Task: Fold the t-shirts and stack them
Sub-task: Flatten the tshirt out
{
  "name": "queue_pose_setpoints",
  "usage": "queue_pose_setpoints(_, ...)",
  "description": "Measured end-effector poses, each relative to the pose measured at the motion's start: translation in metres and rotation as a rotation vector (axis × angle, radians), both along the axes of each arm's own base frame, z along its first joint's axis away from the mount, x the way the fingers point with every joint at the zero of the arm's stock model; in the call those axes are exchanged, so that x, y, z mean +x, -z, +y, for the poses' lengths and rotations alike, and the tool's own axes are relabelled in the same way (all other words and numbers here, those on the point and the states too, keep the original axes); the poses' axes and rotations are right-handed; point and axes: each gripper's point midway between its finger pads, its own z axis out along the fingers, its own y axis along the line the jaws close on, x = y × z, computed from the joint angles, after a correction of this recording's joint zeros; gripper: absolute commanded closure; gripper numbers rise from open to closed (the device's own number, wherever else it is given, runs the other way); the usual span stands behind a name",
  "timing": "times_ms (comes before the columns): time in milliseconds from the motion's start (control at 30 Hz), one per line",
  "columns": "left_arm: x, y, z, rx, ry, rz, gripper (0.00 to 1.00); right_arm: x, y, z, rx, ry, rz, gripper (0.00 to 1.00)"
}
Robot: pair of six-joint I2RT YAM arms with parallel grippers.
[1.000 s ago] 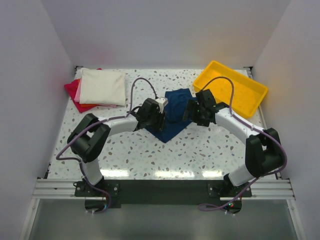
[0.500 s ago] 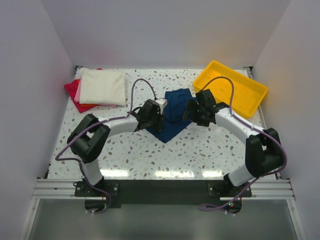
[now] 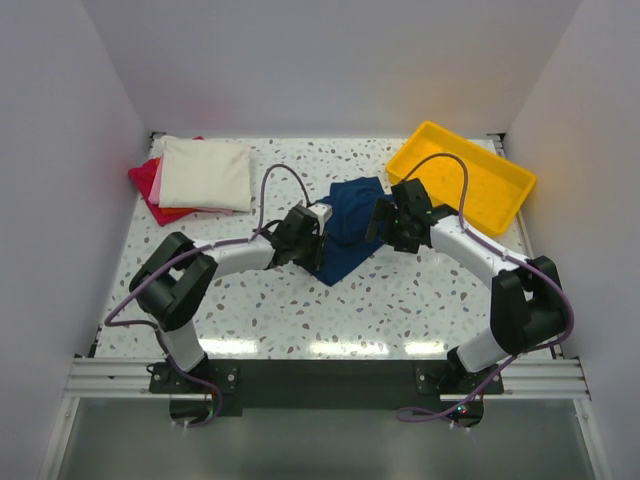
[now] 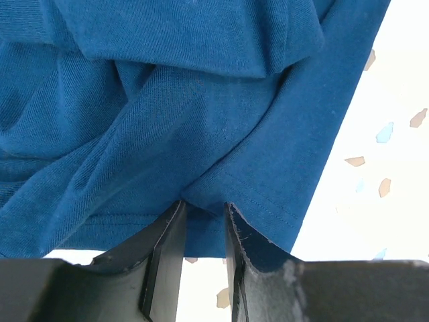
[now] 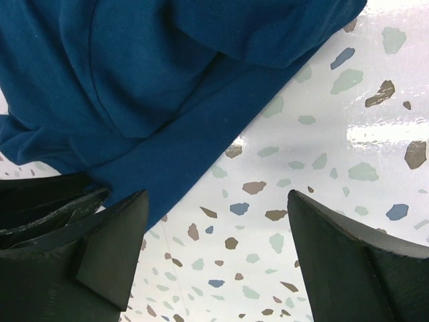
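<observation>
The navy blue cloth t-shirt [image 3: 347,228] is lying rumpled at the middle of the speckled white terrazzo table [image 3: 300,310], between the two arms. Its bunched mass is running from far to near and tapering to a point at the near end.

The left gripper [image 4: 203,213] is closing on the shirt's stitched hem: its dark fingers are still slightly apart with cloth lying between and under the tips, and loose cloth is sagging in folds beyond.

The right gripper [image 5: 216,204] is standing spread wide and holding nothing. It is sitting at the shirt's right edge, with blue cloth beyond one finger and bare table between and beyond the other.

So the cloth is lying to the left of that open pincer, just beside it, and the right arm is the nearer one for that edge. To my eye the next move is depending on it shifting left over the edge and closing, so both arms can draw the shirt out flat (a crosswise pull, given the far-to-near lie).

At the far left corner, a folded cream cloth shirt [image 3: 205,172] is topping a pink one [image 3: 157,182] and a red one [image 3: 143,178]. The yellow plastic tray [image 3: 505,182] is sitting at the far right.

No print, brand, label or writing is showing legibly in any view.
</observation>
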Motion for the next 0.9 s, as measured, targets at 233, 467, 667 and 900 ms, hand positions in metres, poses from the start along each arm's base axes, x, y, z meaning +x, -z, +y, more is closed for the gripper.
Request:
queue_pose_setpoints(233, 0.007, 0.003, 0.0, 0.013, -0.017, -0.015, 0.99, 0.0, 0.0, 0.0, 0.0, 0.0, 0.0, 0.12)
queue_pose_setpoints(467, 0.02, -0.001, 0.001, 0.03, -0.055, -0.057, 1.0, 0.004, 0.0, -0.008, -0.029, 0.017, -0.013, 0.15)
queue_pose_setpoints(667, 0.022, -0.062, 0.026, 0.007, -0.157, -0.189, 1.0, 0.021, -0.012, -0.022, -0.034, 0.041, -0.053, 0.21)
queue_pose_setpoints(900, -0.011, -0.138, 0.089, -0.052, -0.345, -0.335, 1.0, 0.059, -0.04, -0.008, -0.011, -0.021, -0.149, 0.24)
